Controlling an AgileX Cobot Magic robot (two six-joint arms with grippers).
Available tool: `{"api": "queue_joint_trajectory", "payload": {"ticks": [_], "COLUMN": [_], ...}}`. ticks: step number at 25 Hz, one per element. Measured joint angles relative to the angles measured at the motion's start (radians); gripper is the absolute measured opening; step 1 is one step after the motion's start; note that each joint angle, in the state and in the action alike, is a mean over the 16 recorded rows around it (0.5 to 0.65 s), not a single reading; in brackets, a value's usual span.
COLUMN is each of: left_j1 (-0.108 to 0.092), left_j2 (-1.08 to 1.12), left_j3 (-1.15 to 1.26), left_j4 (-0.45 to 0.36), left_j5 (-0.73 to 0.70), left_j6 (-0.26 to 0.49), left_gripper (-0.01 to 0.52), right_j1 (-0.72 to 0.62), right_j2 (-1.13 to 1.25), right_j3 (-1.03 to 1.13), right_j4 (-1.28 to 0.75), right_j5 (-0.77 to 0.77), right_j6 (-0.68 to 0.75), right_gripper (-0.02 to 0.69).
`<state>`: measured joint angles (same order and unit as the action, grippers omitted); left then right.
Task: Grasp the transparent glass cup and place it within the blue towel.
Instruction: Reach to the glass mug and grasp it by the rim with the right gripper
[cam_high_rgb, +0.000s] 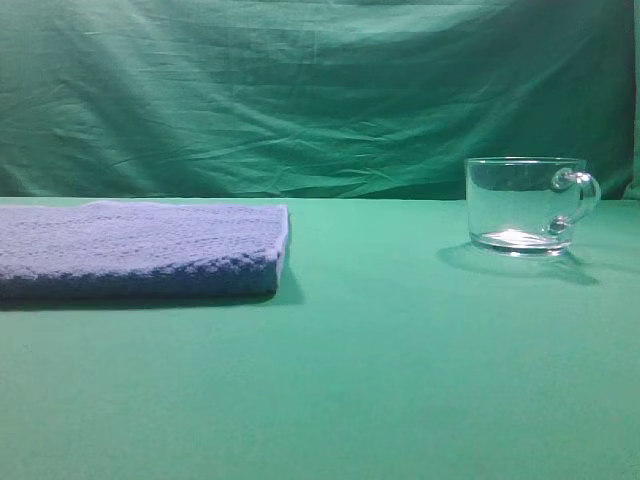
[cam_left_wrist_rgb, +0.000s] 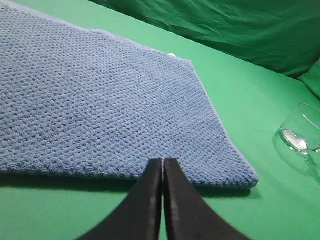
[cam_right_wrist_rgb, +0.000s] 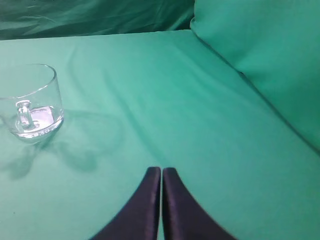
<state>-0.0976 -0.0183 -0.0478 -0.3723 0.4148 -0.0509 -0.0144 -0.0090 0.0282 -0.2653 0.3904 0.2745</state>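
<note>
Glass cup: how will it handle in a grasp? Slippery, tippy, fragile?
The transparent glass cup looks smooth and clear, so probably slippery against hard pads. It is short and wide, with a base that looks thick, so it likely resists tipping and will not roll while upright. Being glass, it is probably fragile; the blue towel should cushion the landing.

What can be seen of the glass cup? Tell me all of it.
The transparent glass cup is a short, wide mug of clear, colourless glass with a thick base and a small rounded handle on its right side in the exterior high view. It stands upright and empty on the green cloth, well to the right of the blue towel. Nothing touches it but the cloth beneath; neither tool is at it.
</note>
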Motion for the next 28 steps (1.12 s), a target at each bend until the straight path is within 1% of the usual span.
{"api": "queue_joint_trajectory", "payload": {"ticks": [23, 26, 28], "left_j1": [0.0, 0.0, 0.0], "left_j2": [0.0, 0.0, 0.0], "left_j3": [0.0, 0.0, 0.0], "left_j4": [0.0, 0.0, 0.0], "left_j5": [0.0, 0.0, 0.0], "left_j6": [0.0, 0.0, 0.0], "left_gripper": [0.0, 0.0, 0.0], "right_j1": [-0.001, -0.001, -0.001], "right_j2": [0.0, 0.0, 0.0], "right_j3": [0.0, 0.0, 0.0], "right_j4": [-0.001, -0.002, -0.004], "right_j5": [-0.001, -0.025, -0.068], "right_j6": [0.0, 0.0, 0.001], "right_gripper": [0.0, 0.0, 0.0]}}
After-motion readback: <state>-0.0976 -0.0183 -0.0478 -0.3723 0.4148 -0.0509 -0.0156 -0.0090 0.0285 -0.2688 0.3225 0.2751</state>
